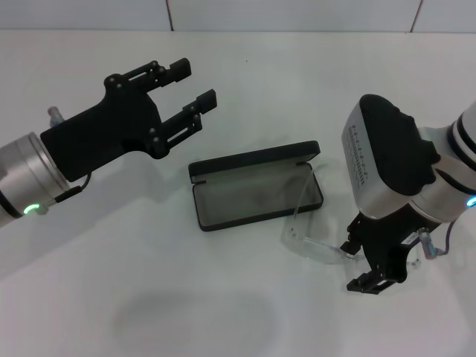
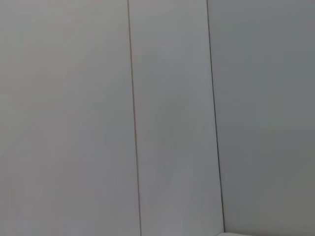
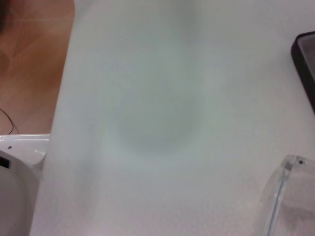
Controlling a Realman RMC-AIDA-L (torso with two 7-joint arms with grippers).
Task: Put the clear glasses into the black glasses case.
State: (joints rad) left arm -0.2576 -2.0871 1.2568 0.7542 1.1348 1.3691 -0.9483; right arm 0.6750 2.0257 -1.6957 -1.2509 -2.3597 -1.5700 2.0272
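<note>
Case: the oblong black hard-shell glasses case (image 1: 256,186) is lying open on the white bench (image 1: 223,305), grey lining up.
Glasses: the clear colourless plastic wraparound glasses (image 1: 306,236) are lying just beside the case's near right corner, one arm reaching over its rim.
Right gripper (image 1: 381,274): nearer, pointing down beside the glasses' far-from-case end; part open; whether it is closing impossible to tell.
Left gripper (image 1: 187,91): hovering beyond the case, fingers spread, empty.
Key relation: the glasses' long axis is running from the case's corner towards the right gripper.

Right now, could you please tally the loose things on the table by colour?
Black: 1, the case, lying open.
Clear: 1, the glasses, beside the case with one arm over its edge.
Total: 2.
</note>
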